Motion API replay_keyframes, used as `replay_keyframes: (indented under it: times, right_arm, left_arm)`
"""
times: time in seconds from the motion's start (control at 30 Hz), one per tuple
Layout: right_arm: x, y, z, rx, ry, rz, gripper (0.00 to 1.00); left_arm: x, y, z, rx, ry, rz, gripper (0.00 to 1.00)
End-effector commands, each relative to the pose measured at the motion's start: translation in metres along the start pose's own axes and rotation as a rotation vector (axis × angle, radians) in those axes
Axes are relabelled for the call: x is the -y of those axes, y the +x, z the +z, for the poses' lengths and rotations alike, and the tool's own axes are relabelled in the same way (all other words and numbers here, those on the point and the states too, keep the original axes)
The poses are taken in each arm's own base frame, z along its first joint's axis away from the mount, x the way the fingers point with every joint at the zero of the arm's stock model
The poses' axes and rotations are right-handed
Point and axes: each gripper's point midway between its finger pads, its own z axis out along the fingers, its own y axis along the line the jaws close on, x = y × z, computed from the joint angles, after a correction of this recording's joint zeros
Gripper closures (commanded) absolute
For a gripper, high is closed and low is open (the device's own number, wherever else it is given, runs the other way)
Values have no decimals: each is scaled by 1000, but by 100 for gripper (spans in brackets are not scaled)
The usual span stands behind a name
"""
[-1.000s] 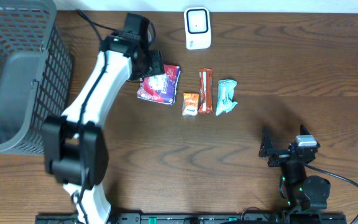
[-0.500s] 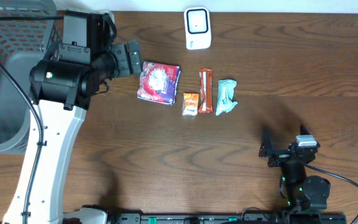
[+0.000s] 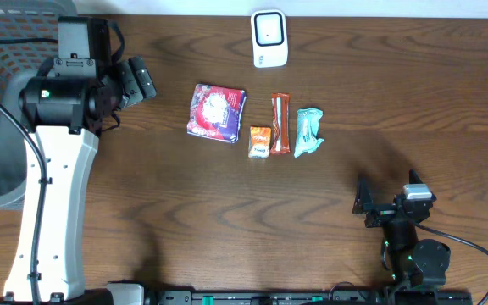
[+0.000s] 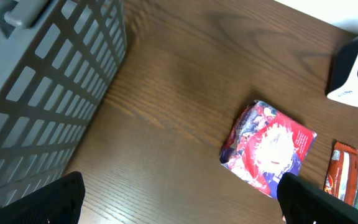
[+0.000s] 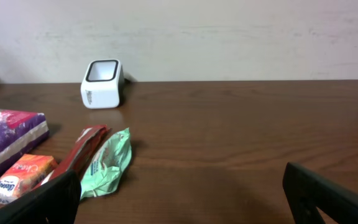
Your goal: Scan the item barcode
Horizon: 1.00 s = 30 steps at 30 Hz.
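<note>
L gripper [image 3: 135,80] is up at 10 o'clock over the table [image 3: 396,102], just beside the grey mesh basket [image 3: 7,102]. Fingers wide apart, nothing between them. In the L wrist view both fingertips sit at the bottom corners with bare wood in the gap.

The purple-red snack pack [image 3: 217,111] lies flat at 3 o'clock of that gripper, not touched. It's prob the item to scan since it's nearest, but can't be sure.

The rest of the row runs toward 3 o'clock: small orange packet [image 3: 260,141], red-brown bar wrapper [image 3: 280,124], mint green packet [image 3: 308,131]. All lie close, side by side, likely lined up for one-by-one pick.

White barcode scanner [image 3: 269,38] stands at 12 o'clock at the table's far edge, window facing up, so a code would need to be held face-down over it.

R gripper [image 3: 366,203] is parked at 5 o'clock, fingers apart and empty, well apart from the items.

No barcode visible on any pack. Scan not done yet, by the look of it.
</note>
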Motion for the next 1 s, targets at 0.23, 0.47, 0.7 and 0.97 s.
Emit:
replay_keyframes:
  times: [0.23,0.47,0.7,0.97]
  right_arm:
    - [2,1,0,-2,6,-14,1]
    - [9,1,0,-3,51,-70,1]
    - [16,-10,-1,39,93,-86,1]
    - [-69,-35,-17,67,-435,343,1]
  left_arm:
    - [-4,4,6,-15,-24,-14,2]
    - [-4,4,6,-15,-24,-13,2]
    - [-4,4,6,-15,-24,-13,2]
    - [-4,4,6,-15,-24,-13,2]
